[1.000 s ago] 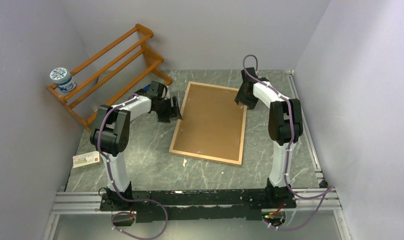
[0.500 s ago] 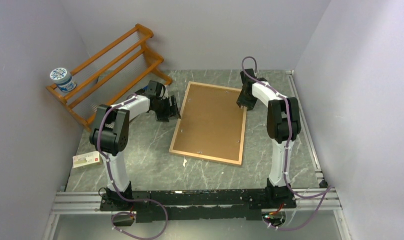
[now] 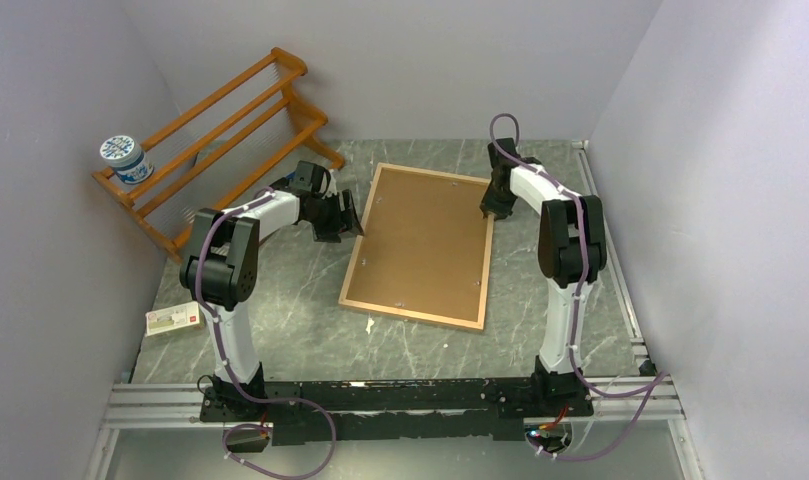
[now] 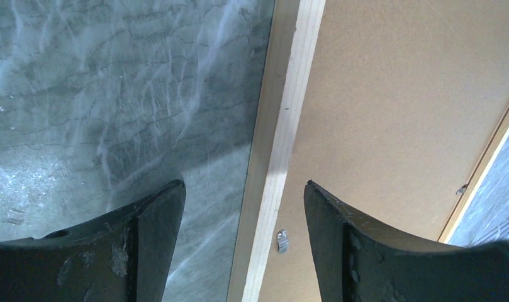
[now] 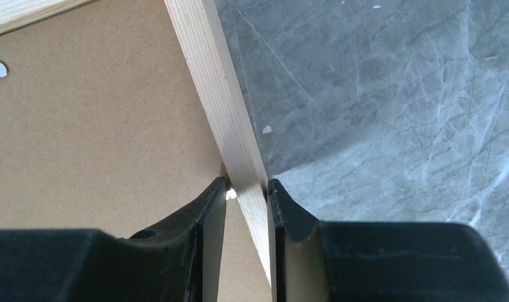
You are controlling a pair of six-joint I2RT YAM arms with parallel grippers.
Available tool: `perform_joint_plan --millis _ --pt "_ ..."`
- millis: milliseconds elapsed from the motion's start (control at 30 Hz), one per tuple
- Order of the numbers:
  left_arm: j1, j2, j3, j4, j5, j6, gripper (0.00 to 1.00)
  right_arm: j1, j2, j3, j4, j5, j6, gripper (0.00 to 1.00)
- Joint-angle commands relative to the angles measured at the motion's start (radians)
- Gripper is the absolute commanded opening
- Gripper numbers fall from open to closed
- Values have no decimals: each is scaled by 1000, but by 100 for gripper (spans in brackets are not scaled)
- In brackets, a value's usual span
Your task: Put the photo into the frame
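Frame [image 3: 412,314] flat on tabletop [image 3: 280,300], brown back up. Pinched at right border by right gripper [image 5: 246,189], closed tight on the wood. Straddled at left border by left gripper [image 4: 242,189], spread wide, gripping nothing.

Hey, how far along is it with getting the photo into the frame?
Done: the frame lies back up with its backing board seated in it. No photo shows, so whether it's already inside can't be told. In hand: the right gripper pinches the right rail, and the left gripper hangs open astride the left rail. Left: probably lifting or turning the frame to check.
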Motion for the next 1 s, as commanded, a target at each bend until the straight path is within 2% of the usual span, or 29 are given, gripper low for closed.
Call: perform_joint_plan --millis 0,100,167,200,333,367,433,567,767,867,967 --pt "0 20 -28 22 17 -6 75 -2 -47 -50 56 -51 -5 7" --pt "-1 10 -31 25 15 -11 75 -10 -70 -48 57 -40 -2 0" --pt "-1 6 -29 26 16 -13 75 -19 -88 -42 51 -29 2 0" --pt "0 4 -30 26 15 -13 75 -24 -97 -39 52 -28 0 4" --pt "0 -7 -36 29 12 -15 75 -37 -116 3 21 -10 -1 43" --pt "0 -9 -38 29 9 -14 75 -39 -118 14 14 -9 -4 50" --pt "0 -16 -40 29 3 -13 75 -39 -114 32 0 -12 -11 55" --pt "1 -30 -51 34 -1 -17 76 -39 -107 38 -17 -22 -19 58" --pt "0 -32 -76 34 -10 -20 75 -37 -146 -10 11 -98 -28 58" --pt "0 -22 -80 34 2 -22 73 -31 -196 -66 73 -172 -15 54" --pt "0 -6 -79 39 33 -26 63 -10 -223 -116 142 -293 16 46"
